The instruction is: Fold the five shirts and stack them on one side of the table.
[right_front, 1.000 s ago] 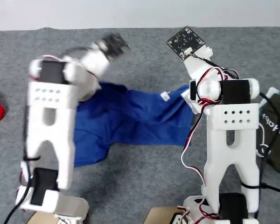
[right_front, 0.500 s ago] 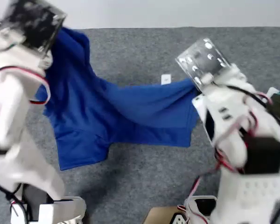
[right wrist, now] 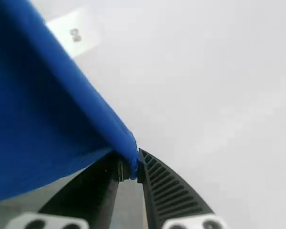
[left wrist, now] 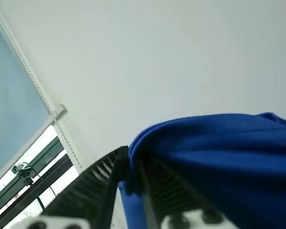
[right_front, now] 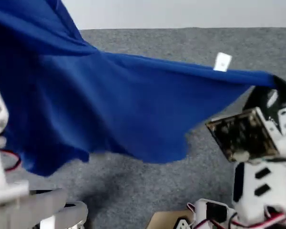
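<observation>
A blue shirt [right_front: 109, 105] hangs spread high above the grey table [right_front: 181, 47], stretched between both arms, with a white tag [right_front: 222, 62] on its upper edge. My left gripper [left wrist: 132, 164] is shut on one bunched corner of the blue shirt [left wrist: 219, 157], at the left in the high view. My right gripper [right wrist: 129, 168] is shut on the opposite corner of the blue shirt [right wrist: 43, 109], near the right edge in the high view, by the black fingers [right_front: 264, 98]. The shirt's lower hem dangles above the table.
The right arm's body and circuit board [right_front: 243, 133] stand at the lower right. Part of the left arm [right_front: 0, 124] shows at the left edge. A brown patch [right_front: 164, 222] lies at the table's near edge. Bare grey table stretches beyond the shirt.
Both arms rose and swung apart, lifting the blue shirt off the table and stretching it wide in the air. One second ago it lay crumpled on the table between them.
</observation>
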Motion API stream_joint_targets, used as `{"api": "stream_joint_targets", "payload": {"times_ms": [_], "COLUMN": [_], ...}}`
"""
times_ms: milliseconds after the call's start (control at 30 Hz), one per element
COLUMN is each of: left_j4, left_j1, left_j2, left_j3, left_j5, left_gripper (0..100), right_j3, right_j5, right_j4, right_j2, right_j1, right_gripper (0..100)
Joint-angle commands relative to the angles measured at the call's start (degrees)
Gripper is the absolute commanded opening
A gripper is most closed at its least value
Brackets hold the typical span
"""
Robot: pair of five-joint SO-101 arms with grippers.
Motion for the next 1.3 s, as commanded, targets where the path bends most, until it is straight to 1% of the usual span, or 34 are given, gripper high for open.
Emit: {"api": "stream_joint_targets", "payload": {"times_ms": [0,167,267,400,567,933,1033,1133,1267], "left_j4": [0.79,7.91,13.19,19.96,19.87,19.25,16.09,12.31,11.69], "left_j1": [-0.53,-0.26,-0.18,-0.26,-0.35,-0.35,-0.44,-0.53,-0.53], "left_j2": [-0.44,-1.76,-3.69,-5.01,-4.92,-4.92,-5.19,-5.45,-5.45], "left_j3": [-3.82,-4.62,-4.62,-4.53,0.48,29.76,36.26,37.76,32.92], "left_j5": [-0.35,-3.16,-3.43,-3.43,-3.43,-3.52,-3.52,-3.52,-3.52], "left_gripper": [0,0,0,0,0,0,0,0,0], "right_j3": [-2.64,-2.64,-2.64,-2.55,0.09,12.48,14.77,14.68,14.68], "right_j5": [2.46,4.4,4.48,7.56,8.7,8.53,8.53,8.62,8.97], "right_j4": [-2.68,-5.41,-6.73,-6.55,-6.37,-6.81,-6.81,-6.9,-6.9], "right_j2": [-0.57,-0.75,-0.75,-0.22,0.92,3.91,3.56,2.07,-2.77], "right_j1": [3.56,5.05,5.05,4.88,4.79,3.74,1.98,1.63,1.71], "right_gripper": [1.0,1.0,1.0,1.0,1.0,1.0,1.0,1.0,1.0]}}
